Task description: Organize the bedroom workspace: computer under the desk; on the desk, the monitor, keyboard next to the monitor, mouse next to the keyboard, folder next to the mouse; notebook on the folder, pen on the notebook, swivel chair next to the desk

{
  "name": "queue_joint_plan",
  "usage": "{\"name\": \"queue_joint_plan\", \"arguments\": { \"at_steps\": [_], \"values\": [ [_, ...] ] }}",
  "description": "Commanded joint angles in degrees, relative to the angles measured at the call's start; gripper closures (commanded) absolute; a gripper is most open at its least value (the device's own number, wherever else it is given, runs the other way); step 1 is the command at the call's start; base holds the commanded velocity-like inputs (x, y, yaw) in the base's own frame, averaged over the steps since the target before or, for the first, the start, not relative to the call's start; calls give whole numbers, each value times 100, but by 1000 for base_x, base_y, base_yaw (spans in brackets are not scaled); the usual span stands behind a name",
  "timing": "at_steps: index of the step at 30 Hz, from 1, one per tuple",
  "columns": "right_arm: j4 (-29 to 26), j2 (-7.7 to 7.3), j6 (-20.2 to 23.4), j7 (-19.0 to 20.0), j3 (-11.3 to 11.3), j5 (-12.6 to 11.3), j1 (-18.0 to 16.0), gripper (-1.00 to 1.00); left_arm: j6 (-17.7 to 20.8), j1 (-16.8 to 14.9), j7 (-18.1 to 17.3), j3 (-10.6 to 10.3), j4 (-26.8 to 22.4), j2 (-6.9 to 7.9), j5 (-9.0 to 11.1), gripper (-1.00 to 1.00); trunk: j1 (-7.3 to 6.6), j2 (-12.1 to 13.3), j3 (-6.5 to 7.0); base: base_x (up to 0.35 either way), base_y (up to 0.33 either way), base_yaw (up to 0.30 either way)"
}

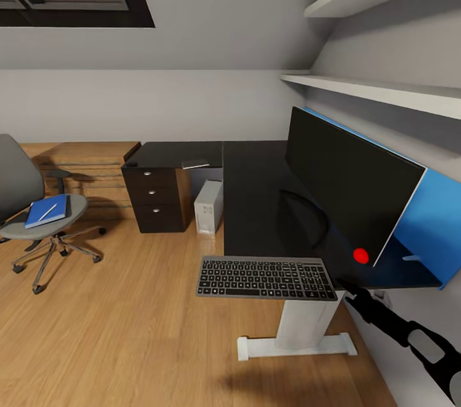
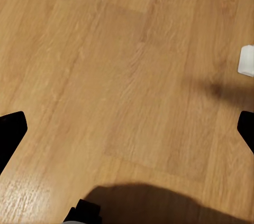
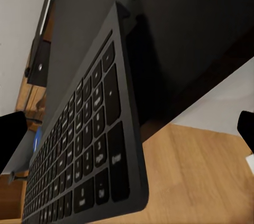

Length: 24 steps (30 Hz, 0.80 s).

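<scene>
Right tool (image 3: pixel 127 134), its dark fingertips showing spread wide and released at the frame edges, is pointing at the keyboard's (image 1: pixel 266 277) short end. In the head view the keyboard is overhanging the tabletop (image 1: pixel 256 202) edge at 7 to 8 o'clock from the monitor (image 1: pixel 349 182), long axis running 9 to 3. The right arm (image 1: pixel 403 330) is reaching in from 4 o'clock and is nearer, while the left tool (image 2: pixel 127 129), likewise spread, is facing bare floor (image 2: pixel 106 65).

The swivel chair (image 1: pixel 29 215) is cut off at the head view's edge, its backrest half showing.
</scene>
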Motion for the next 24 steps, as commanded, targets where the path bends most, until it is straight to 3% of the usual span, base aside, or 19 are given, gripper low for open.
{"name": "queue_joint_plan", "arguments": {
  "at_steps": [1, 6, 13, 24],
  "values": [
    [2, 9, 36, 7, 34, -60, -4, -100, -24, -1, 50, -46, -9, 10, 52, -100, 0, -3, -5, 0, 0, 0],
    [2, 102, 36, 5, 35, -22, -4, -100, -24, -1, 50, -45, -9, 10, 62, -100, 0, -3, -5, 0, 0, 0],
    [2, 130, 36, 5, 29, 119, -4, -100, -24, -1, 50, -47, -9, 10, 58, -100, 0, -3, -5, 64, 52, 0],
    [10, 174, 36, -33, 32, 125, -4, -100, -24, -1, 50, -45, -9, 10, 64, -100, 0, -3, -5, 10, 9, 0]
  ]
}}
